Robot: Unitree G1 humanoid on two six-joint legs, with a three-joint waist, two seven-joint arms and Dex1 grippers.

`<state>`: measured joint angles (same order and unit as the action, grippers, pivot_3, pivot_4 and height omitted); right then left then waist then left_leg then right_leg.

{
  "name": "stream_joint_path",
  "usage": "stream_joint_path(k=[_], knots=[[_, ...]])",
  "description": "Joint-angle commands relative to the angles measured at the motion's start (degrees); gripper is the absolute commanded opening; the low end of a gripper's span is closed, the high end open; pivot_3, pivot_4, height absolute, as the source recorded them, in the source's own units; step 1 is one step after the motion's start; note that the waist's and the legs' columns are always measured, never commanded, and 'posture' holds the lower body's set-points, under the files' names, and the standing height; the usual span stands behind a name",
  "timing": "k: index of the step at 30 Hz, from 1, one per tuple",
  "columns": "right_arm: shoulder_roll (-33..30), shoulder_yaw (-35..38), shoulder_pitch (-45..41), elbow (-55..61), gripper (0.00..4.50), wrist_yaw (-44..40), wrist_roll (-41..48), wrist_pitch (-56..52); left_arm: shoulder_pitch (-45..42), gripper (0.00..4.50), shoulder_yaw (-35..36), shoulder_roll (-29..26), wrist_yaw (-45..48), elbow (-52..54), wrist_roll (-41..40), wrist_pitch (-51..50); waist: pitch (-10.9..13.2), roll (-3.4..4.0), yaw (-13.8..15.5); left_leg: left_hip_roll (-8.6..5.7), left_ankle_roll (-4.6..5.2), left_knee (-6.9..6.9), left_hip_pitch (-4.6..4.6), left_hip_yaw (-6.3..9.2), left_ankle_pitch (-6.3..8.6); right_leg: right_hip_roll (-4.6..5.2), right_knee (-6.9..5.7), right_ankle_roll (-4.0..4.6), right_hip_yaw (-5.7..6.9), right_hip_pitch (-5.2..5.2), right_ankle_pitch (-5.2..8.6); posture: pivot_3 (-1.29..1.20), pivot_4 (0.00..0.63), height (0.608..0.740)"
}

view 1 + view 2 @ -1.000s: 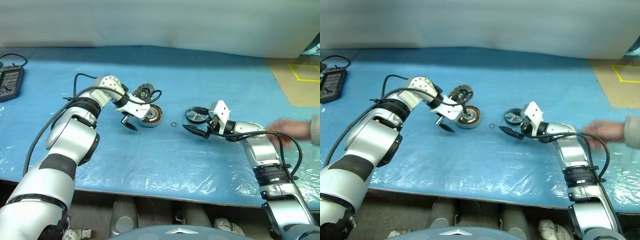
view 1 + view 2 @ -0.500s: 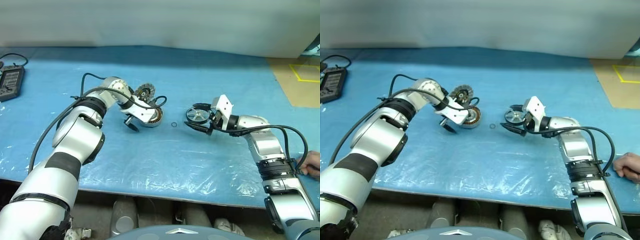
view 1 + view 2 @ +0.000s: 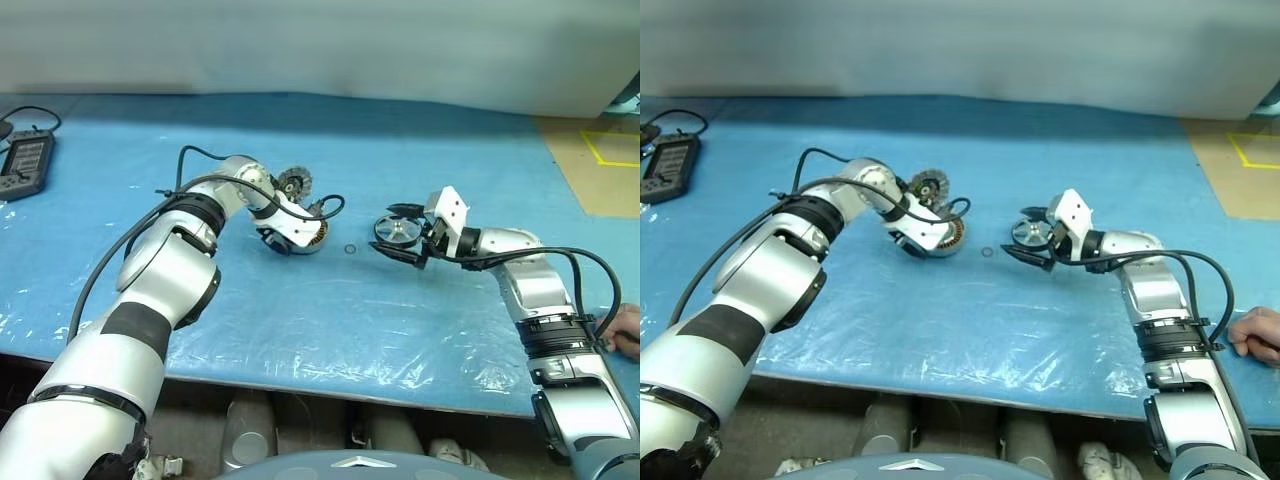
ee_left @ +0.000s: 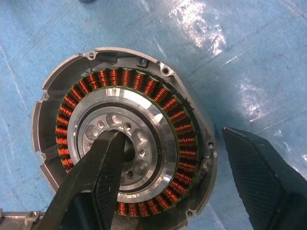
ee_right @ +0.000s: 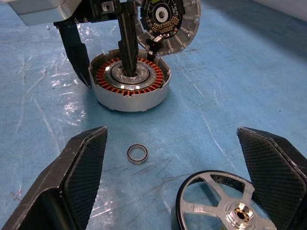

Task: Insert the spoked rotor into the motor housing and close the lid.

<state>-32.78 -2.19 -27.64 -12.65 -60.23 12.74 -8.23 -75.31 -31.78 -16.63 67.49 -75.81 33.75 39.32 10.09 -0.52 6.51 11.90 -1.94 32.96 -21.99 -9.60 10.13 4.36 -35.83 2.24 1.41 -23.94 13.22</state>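
While I watch from the head camera, my left gripper [image 5: 103,52] points down over the motor housing [image 3: 305,235], which stands on the blue tabletop [image 3: 330,330]. In the left wrist view one of its fingers [image 4: 96,187] reaches into the housing's central hole, inside the ring of copper windings, and the other sits outside the housing wall, so the jaws are apart and straddle one side of the housing without being clamped on it. The lid [image 5: 168,21] leans just behind the housing, its dark hub facing out. My right gripper [image 3: 405,250] is held nearly level, its jaws spread wide, with the spoked rotor [image 5: 225,206] lying flat on the tabletop between the fingers; I cannot tell whether either finger touches it. A tiny loose ring [image 5: 137,154] lies on the tabletop between the rotor and the housing. A person's hand [image 3: 1258,335] rests at the tabletop's right edge.
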Motion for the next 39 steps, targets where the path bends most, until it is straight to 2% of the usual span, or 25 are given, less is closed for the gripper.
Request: stream_joint_path(k=[1,2,13,27,39], knots=[[-0.5,1.6,0.1,2.3,4.5,0.4,1.4,0.0,0.6,2.52,-1.3,0.7,-0.5,-0.9,1.5,-0.4,0.0,0.0,0.1,0.0,0.01,0.01,0.02,0.0,0.0,0.01,0.01,0.0,-0.01,0.02,0.0,0.0,0.15,0.74],[-0.5,1.6,0.2,2.4,4.5,0.5,1.4,0.0,0.6,2.3,-1.4,0.7,-0.4,-0.9,1.6,-0.3,0.0,0.0,0.3,-0.01,0.01,0.01,0.07,0.0,0.0,0.02,0.01,0.0,-0.01,0.06,0.0,0.0,0.15,0.74],[-0.6,1.7,-0.1,2.0,4.5,1.2,1.5,0.1,0.3,2.3,-1.2,0.4,-0.5,-0.7,1.9,1.0,0.0,0.0,0.5,-0.01,0.01,-0.02,0.12,0.0,0.01,0.02,0.04,0.0,-0.01,0.11,0.0,0.0,0.15,0.74],[-0.3,2.9,1.9,2.0,4.5,2.8,1.4,0.7,-1.3,2.3,0.7,-1.6,9.2,2.9,-2.7,12.8,0.0,-0.02,0.6,-0.01,0.0,-0.3,-0.09,0.0,0.01,0.0,0.12,-0.2,0.07,-0.12,-0.12,0.0,0.15,0.74],[0.1,2.6,2.3,2.4,4.5,3.6,1.6,0.6,2.2,2.3,2.5,0.8,22.2,12.6,-15.8,17.4,0.1,-0.07,0.8,-0.01,0.0,-0.3,-0.18,0.0,0.0,0.01,0.11,-0.01,0.07,-0.18,-0.01,0.0,0.15,0.74]])
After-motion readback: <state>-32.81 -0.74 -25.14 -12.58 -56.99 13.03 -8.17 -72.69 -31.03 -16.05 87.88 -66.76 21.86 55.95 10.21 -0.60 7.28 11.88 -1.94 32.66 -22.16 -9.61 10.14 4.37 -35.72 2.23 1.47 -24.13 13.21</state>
